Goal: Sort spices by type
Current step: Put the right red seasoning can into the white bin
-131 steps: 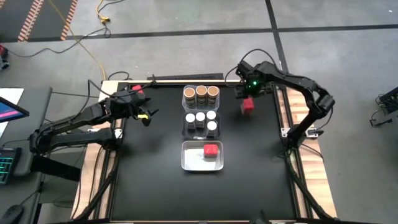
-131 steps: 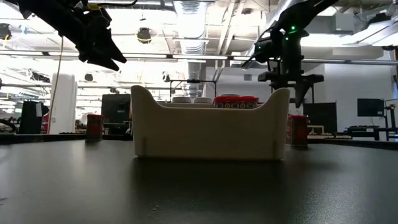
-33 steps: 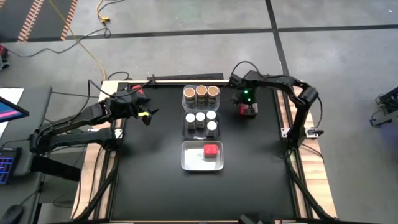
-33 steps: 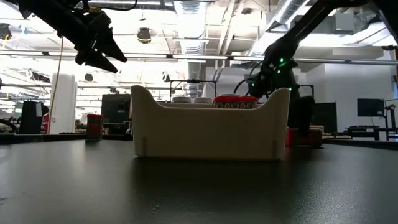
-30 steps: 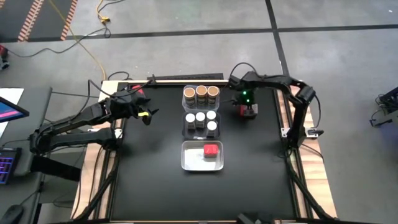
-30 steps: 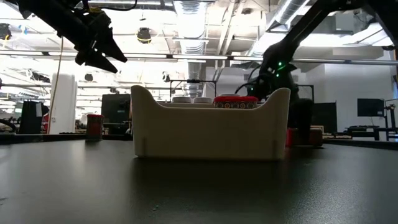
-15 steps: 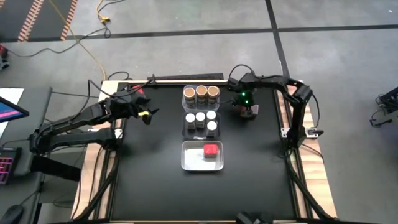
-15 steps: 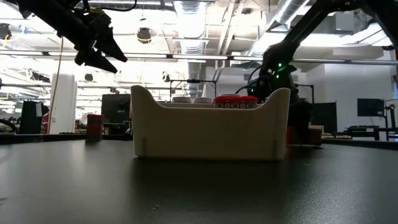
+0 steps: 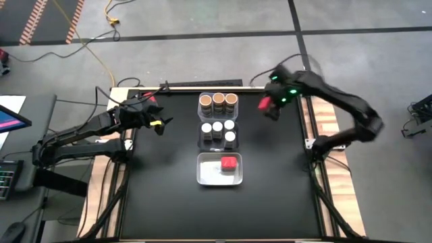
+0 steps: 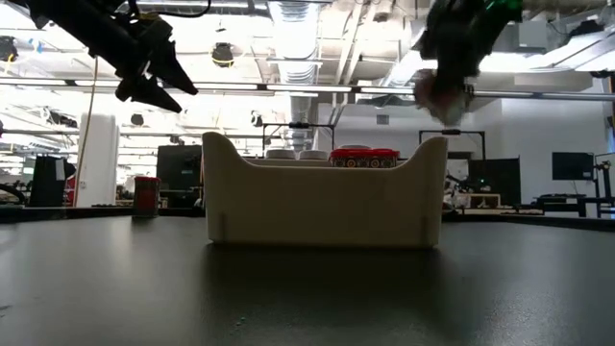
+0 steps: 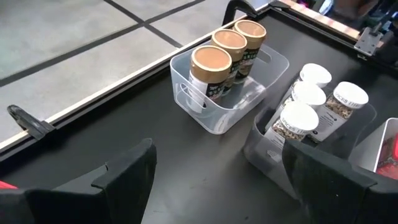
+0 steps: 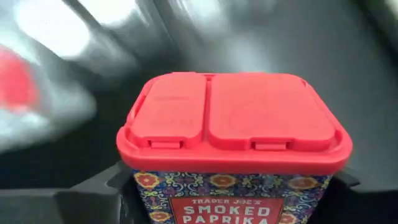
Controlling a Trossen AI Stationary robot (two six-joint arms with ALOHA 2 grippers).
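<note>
One red-lidded paprika jar clamped in right gripper, lifted for carrying to red-top bin; left gripper spread, empty, waiting aside.

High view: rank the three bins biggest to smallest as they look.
1. Bin with the one red-top jar, nearest the table's front: looks largest.
2. Bin of tan-top jars and bin of white-top jars: look alike, not ranked.

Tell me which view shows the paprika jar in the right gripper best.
The right wrist view: the red-lidded jar fills it, label readable, held between the fingers. The high view shows a red blur at the right gripper; the low view shows a blur; the left wrist view misses it.
</note>
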